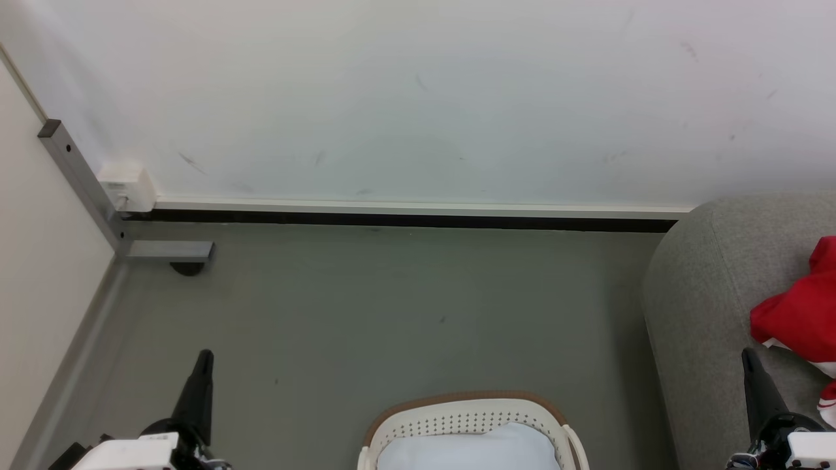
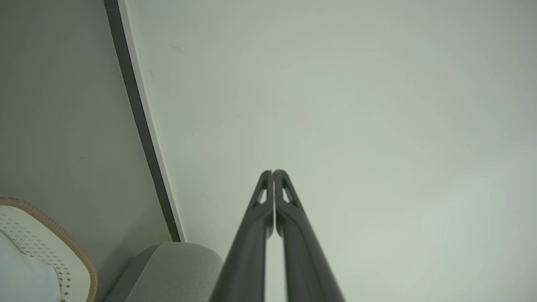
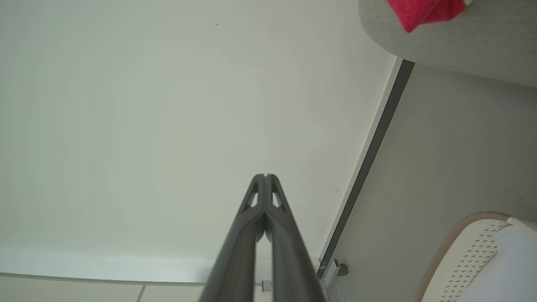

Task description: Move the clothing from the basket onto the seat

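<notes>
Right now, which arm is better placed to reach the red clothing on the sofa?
Right. The right arm, jaws shut, stands beside the clothing on the seat; the left arm is beyond the basket.

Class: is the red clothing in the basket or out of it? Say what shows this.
Out. The red clothing lies on the grey sofa; the basket holds a white cloth, its near part cut off.

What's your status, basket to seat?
Both shut, empty: left gripper, right gripper. Red clothing on seat. White cloth showing in basket. Nothing blocking.
</notes>
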`<state>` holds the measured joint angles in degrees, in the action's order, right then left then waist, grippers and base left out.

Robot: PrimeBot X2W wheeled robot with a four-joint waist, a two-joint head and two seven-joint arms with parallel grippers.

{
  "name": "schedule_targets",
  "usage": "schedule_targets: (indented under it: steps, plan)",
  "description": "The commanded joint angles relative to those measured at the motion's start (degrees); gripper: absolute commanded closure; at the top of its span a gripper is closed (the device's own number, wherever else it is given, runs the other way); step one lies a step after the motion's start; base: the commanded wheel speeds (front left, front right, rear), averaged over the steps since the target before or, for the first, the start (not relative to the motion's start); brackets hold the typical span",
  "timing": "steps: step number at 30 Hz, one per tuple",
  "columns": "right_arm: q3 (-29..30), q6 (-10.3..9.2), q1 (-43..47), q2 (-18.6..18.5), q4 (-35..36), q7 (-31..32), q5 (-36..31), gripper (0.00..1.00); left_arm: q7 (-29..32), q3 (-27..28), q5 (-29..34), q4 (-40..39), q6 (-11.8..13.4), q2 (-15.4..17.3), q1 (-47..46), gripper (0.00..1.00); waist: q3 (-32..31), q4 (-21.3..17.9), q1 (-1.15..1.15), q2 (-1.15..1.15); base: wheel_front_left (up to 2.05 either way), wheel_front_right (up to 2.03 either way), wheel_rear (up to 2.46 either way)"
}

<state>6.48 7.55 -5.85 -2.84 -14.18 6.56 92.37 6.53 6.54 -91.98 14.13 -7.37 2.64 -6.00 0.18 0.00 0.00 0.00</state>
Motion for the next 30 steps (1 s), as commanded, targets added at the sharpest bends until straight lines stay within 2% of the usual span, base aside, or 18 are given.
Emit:
schedule_targets:
  steps: [1, 30]
  plan:
    - [0.24, -0.12, -0.72, -0.04, 0.29, 0.16, 0.08, 1.00, 0.24, 0.12, -0.78, -0.18, -0.26, 0.44, -0.49, 1.00, 0.00, 0.00, 0.00, 0.00, 0.00, 0.00, 0.00]
    - [0.23, -0.12, -0.72, -0.04, 0.29, 0.15, 0.09, 1.00, 0.23, 0.11, -0.79, -0.19, -0.26, 0.44, -0.49, 1.00, 0.00, 0.00, 0.00, 0.00, 0.00, 0.00, 0.00]
